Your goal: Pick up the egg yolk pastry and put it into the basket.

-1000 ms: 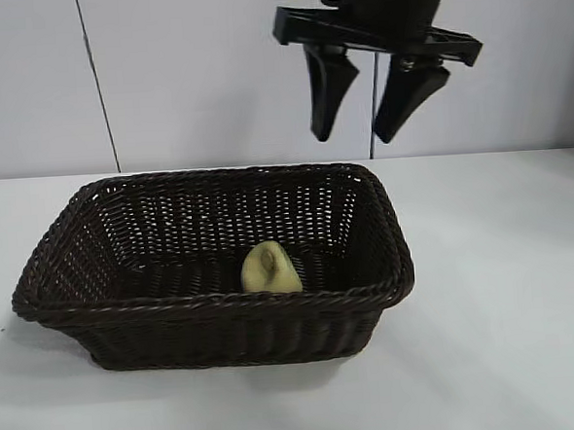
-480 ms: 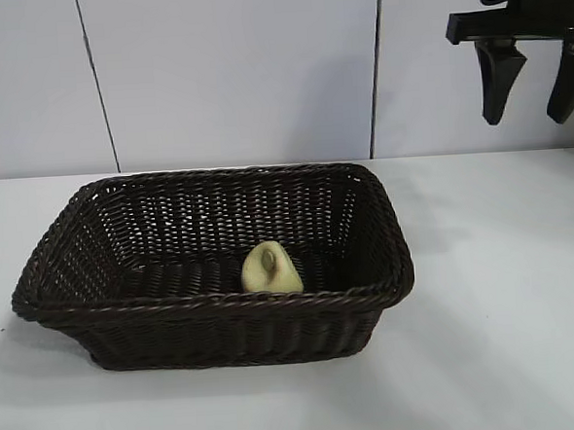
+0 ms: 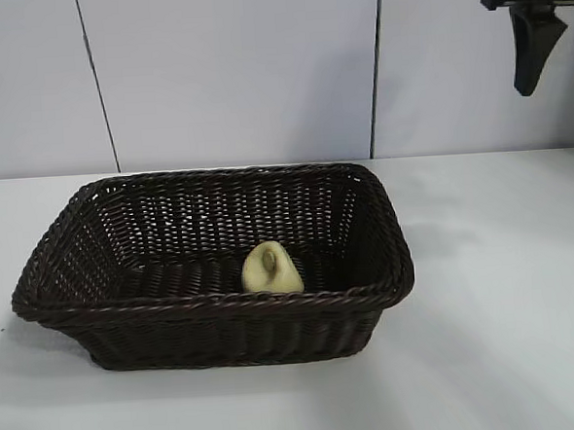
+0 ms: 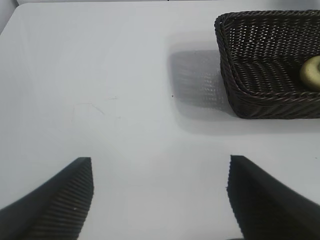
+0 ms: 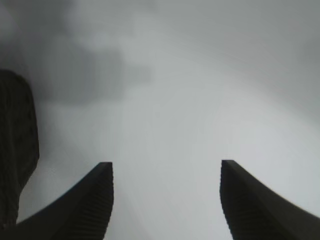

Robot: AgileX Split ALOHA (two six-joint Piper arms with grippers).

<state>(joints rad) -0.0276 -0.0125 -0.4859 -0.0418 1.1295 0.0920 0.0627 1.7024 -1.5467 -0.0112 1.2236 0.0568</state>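
The pale yellow egg yolk pastry (image 3: 270, 270) lies inside the dark brown wicker basket (image 3: 215, 307), near its front wall; it also shows in the left wrist view (image 4: 311, 73) inside the basket (image 4: 250, 95). My right gripper (image 3: 563, 67) is open and empty, high at the far right edge of the exterior view, well away from the basket; one finger is cut off by the edge. In its own view it (image 5: 166, 170) hangs over bare table. My left gripper (image 4: 160, 167) is open and empty over bare table, off to the basket's side.
The white table (image 3: 507, 309) spreads around the basket. A grey panelled wall (image 3: 230, 72) stands behind it. A corner of the basket (image 5: 17, 150) shows in the right wrist view.
My right gripper has moved from above the basket's back right corner to the far right and upward, staying open. The pastry and basket have not moved.
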